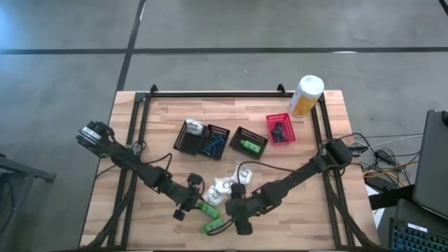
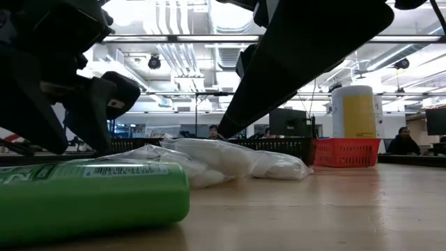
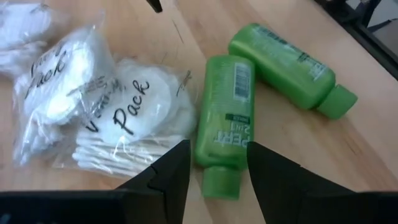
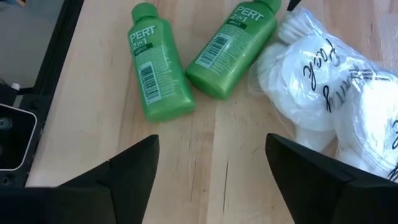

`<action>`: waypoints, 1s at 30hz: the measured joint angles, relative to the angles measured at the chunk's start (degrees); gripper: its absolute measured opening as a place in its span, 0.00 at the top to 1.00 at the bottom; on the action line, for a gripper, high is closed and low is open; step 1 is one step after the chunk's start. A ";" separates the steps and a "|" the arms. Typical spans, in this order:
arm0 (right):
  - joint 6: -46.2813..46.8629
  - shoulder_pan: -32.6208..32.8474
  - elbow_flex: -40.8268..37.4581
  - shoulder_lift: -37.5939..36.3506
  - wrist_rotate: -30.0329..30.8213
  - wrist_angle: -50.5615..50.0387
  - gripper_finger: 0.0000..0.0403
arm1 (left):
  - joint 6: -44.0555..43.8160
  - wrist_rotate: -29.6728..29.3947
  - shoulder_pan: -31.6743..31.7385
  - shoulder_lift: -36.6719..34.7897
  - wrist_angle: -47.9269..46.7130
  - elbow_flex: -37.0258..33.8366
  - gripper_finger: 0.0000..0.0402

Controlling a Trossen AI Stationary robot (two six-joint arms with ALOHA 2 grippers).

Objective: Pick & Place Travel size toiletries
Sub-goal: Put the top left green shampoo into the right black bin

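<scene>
Table (image 1: 168,112), high view: toiletries cluster at lower centre, both my arms converged there. White vanity packs (image 1: 221,189) sit between them; two green bottles (image 1: 210,217) just below.

My left gripper (image 3: 217,180) is nearer the closer green bottle (image 3: 224,134): the bottle's long axis runs straight away from my fingers, its cap lying in the gap between them. Jaws part-open, nothing held, apparently no contact.

My right gripper (image 4: 211,180) hangs wide open beside the same pile, empty.
</scene>
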 joint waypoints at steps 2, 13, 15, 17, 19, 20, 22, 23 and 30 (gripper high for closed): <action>0.03 0.00 -0.09 0.00 0.01 0.00 0.26 | -1.32 0.65 -0.01 0.31 -0.03 -0.01 0.59; 1.50 -0.33 -0.22 0.00 0.38 -0.11 0.21 | -4.67 1.74 -0.13 2.58 -0.01 0.15 0.32; 1.53 -0.37 -0.28 0.00 0.50 -0.14 0.21 | -3.93 2.13 -0.13 2.58 0.12 0.15 0.28; 1.53 -0.37 -0.30 0.00 1.16 -0.18 0.20 | -3.17 2.79 -0.13 2.58 0.16 0.15 0.25; 1.53 -0.37 -0.33 -0.01 1.56 -0.18 0.19 | -2.66 3.92 -0.13 2.66 0.32 0.15 0.24; 1.53 -0.39 -0.37 -0.02 1.57 -0.17 0.19 | -2.43 4.24 -0.13 2.79 0.42 0.17 0.24; 1.53 -0.42 -0.41 -0.03 1.57 -0.20 0.19 | -2.36 4.88 -0.13 3.18 0.45 0.17 0.25; 1.53 -0.44 -0.41 -0.02 1.57 -0.20 0.19 | -2.32 4.94 -0.13 3.57 0.66 0.17 0.26; 1.53 -0.66 -0.41 -0.04 1.80 -0.18 0.25 | -1.48 7.61 0.16 6.91 5.97 0.15 0.30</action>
